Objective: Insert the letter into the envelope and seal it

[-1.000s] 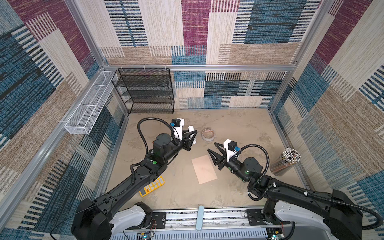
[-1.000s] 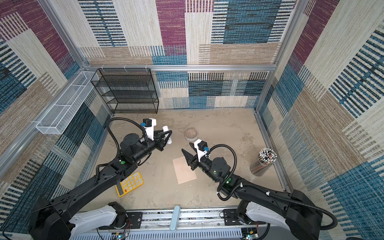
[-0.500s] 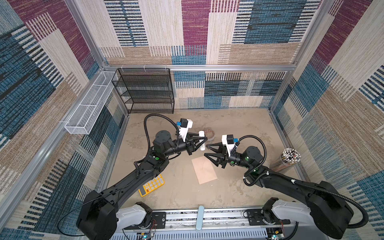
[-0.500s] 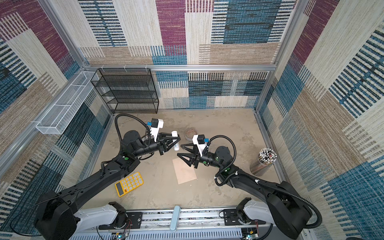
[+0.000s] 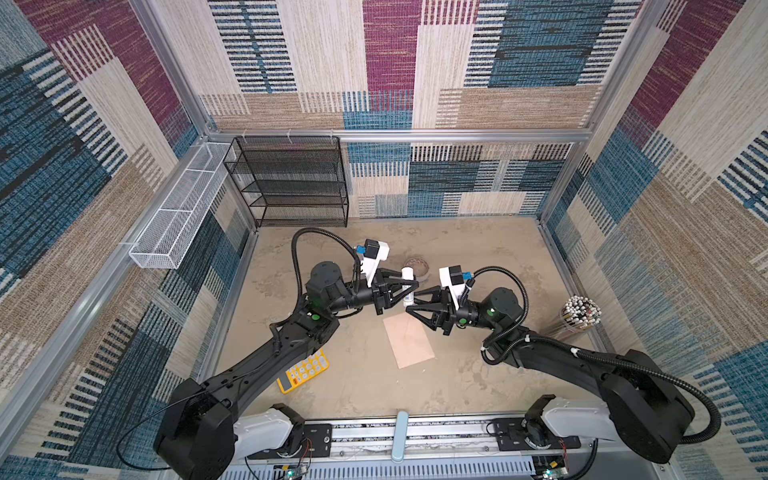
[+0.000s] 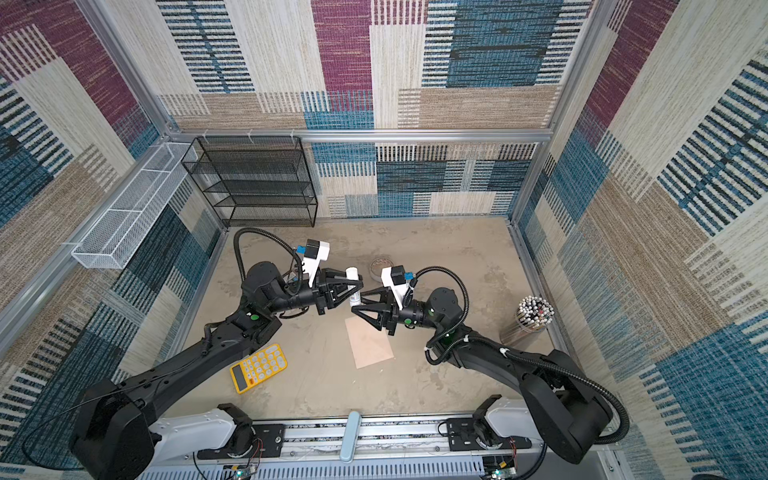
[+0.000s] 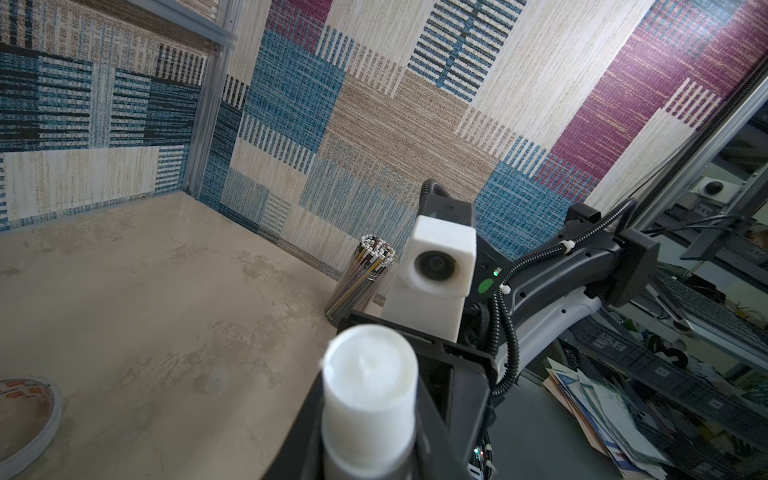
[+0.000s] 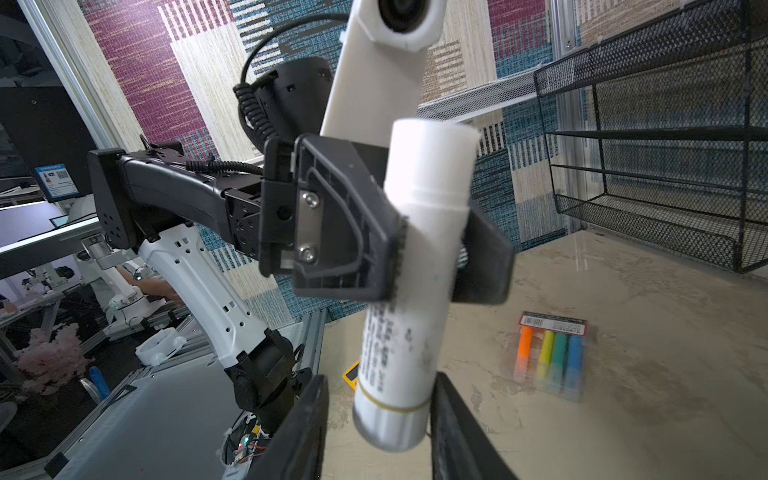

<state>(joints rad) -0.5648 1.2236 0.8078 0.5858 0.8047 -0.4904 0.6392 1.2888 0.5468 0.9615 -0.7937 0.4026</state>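
A white wire basket [image 5: 178, 224] hangs on the left wall, with a black mesh shelf [image 5: 291, 183] beside it at the back of the bench [image 5: 478, 257]. Nearer the front, a yellow calculator [image 5: 303, 371] lies flat just beside the left arm. The left fingers [image 8: 345, 224] are clamped across the middle of a white glue stick [image 5: 407, 275], which they hold off the bench, roughly upright and a little tilted, with its plain cap uppermost and its printed body below. The envelope [image 5: 409, 340] lies flat on the bench near the middle in both top views, set askew, its far corner under the spot where the two arms meet; nothing touches it. A tape roll [image 5: 417, 266] lies on the bench just behind the glue stick. From the right, the right fingers [image 8: 303, 432] stand apart on either side of the stick's lower end, with a gap showing on at least one side. A clear pack of coloured markers [image 8: 548, 357] shows in the right wrist view. A cup of pencils [image 5: 579, 316] stands by the right wall.
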